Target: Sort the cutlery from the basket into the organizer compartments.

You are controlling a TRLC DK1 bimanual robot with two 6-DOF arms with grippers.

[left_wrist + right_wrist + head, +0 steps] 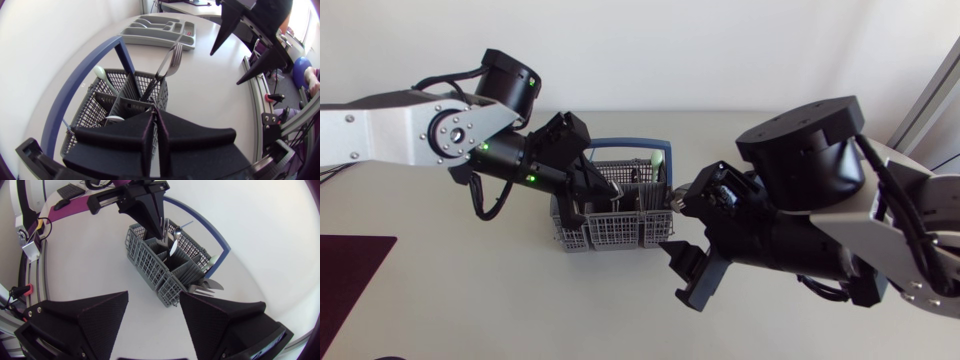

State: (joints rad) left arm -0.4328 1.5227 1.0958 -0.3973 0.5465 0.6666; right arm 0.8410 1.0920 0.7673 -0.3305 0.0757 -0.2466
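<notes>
Item 1: table (pixel 470 290). Pale grey-white matte top, plain and unmarked.
Item 2: metal rail (pixel 256 107). Silver-grey, ran along the table's edge.
Item 3: mat (pixel 350 265). Dark maroon, flat, lay on the table at one side edge, partly out of sight.

Grey mesh basket (pixel 610 235) with a blue handle (pixel 620 148), silver cutlery (pixel 172 55), grey organizer (pixel 155 44), black fingers (pixel 100 320).

No legible text, number or sign was recorded. One small red label (pixel 189 34) on the grey plastic organizer tray (pixel 131 35), well ahead of the left gripper (pixel 155 111), was too small to read.
</notes>
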